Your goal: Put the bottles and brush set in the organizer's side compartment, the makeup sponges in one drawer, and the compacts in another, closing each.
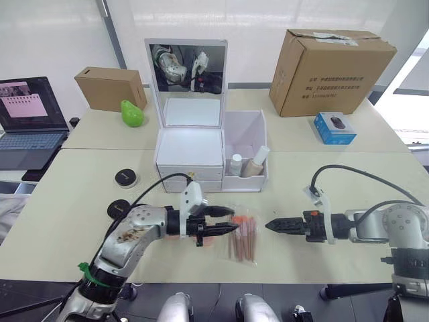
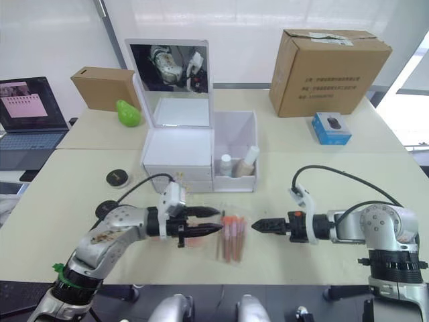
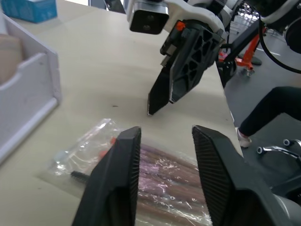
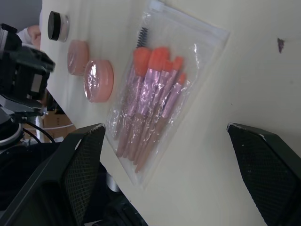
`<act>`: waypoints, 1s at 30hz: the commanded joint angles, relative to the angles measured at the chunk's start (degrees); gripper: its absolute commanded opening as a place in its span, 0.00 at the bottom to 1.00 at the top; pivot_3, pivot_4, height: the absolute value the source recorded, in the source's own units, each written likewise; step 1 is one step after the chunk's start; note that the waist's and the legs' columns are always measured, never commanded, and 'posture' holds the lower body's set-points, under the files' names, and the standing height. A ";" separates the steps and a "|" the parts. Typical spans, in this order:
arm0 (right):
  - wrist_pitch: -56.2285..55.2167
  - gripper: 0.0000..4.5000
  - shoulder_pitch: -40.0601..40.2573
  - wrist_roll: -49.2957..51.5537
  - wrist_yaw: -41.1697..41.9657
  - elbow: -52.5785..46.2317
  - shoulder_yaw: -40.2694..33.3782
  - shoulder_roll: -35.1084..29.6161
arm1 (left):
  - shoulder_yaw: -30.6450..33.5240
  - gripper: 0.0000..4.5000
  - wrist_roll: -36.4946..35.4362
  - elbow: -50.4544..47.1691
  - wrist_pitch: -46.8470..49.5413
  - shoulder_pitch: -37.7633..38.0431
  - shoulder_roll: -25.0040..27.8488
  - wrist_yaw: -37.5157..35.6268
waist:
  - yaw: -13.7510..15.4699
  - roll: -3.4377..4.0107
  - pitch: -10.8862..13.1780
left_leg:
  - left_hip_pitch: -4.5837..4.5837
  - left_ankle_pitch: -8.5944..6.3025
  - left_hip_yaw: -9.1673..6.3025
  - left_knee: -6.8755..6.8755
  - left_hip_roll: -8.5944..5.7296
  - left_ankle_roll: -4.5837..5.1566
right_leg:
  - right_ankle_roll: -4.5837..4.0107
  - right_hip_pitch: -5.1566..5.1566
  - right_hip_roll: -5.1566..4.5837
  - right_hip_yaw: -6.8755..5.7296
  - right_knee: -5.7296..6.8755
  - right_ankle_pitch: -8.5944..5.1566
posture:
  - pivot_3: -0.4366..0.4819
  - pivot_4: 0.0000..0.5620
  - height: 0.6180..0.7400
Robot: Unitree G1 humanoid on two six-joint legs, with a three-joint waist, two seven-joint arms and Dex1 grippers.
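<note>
We hover our left claw (image 1: 224, 228), narrowly parted, nearest the brush set (image 1: 244, 238), lying front-to-back between it and our wide right claw (image 1: 273, 225).

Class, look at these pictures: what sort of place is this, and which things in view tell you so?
Probably an office or lab set up for robot trials, not a home: pale work tables pushed together, an open laptop at one side, brown cardboard boxes, and a cosmetics organizer laid out as a test prop.

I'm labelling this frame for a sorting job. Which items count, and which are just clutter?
Part of the job:
clear plastic sleeve of pink brushes
white plastic mirrored organizer
bottles in its translucent side bin
round black compacts
pink round sponges

Lying about:
brown cardboard boxes
green pear-shaped object
blue mouse box
laptop
</note>
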 commanded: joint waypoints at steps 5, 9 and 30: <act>0.59 1.00 -2.03 13.62 -12.06 7.84 2.15 3.86 | -6.32 0.01 9.81 7.10 -3.37 -5.12 -1.59 0.97 | -0.12 -0.01 -0.02 | -0.01 0.00 -0.09 0.03 -0.03 0.00 | 0.02 0.02 0.03 0.00 0.01 0.01 | 0.48 0.27 1.00; 0.59 1.00 -4.16 14.18 -18.12 11.12 1.40 8.53 | -7.47 0.01 12.16 7.17 -3.59 -4.91 -0.49 -0.04 | -0.84 0.01 -0.06 | 0.00 -0.05 -0.19 0.02 0.00 0.08 | 0.02 0.02 0.17 0.09 0.01 0.01 | 0.48 0.27 1.00; 0.59 0.01 -3.48 3.97 -21.63 8.54 -0.28 15.86 | -4.76 0.00 12.48 7.45 -4.76 -4.24 0.37 -1.03 | -1.66 -0.10 -0.45 | 0.04 -0.10 -0.27 -0.01 0.07 0.17 | 0.03 0.02 0.26 0.07 0.02 -0.01 | 0.48 0.27 1.00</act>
